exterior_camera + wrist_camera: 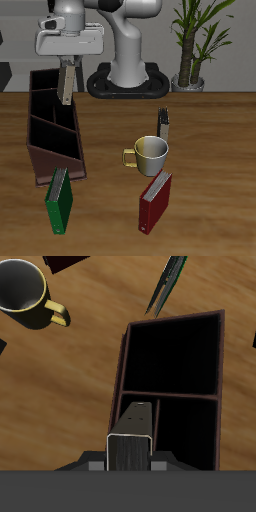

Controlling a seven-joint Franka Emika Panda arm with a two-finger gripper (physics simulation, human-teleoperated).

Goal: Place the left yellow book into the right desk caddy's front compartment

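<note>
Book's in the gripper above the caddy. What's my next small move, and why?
Probably ease the book straight down. It hangs upright in the gripper over the caddy, and the wrist view seems to put its end above a narrow open compartment. Lowering now should take it into that compartment.

Dark reddish-brown caddy (pixel 52 135), pale olive-tan book (pixel 66 83), yellow mug (pixel 150 153), red book (pixel 155 200), green book (pixel 60 200), brown woodgrain table (pixel 210 150).
</note>
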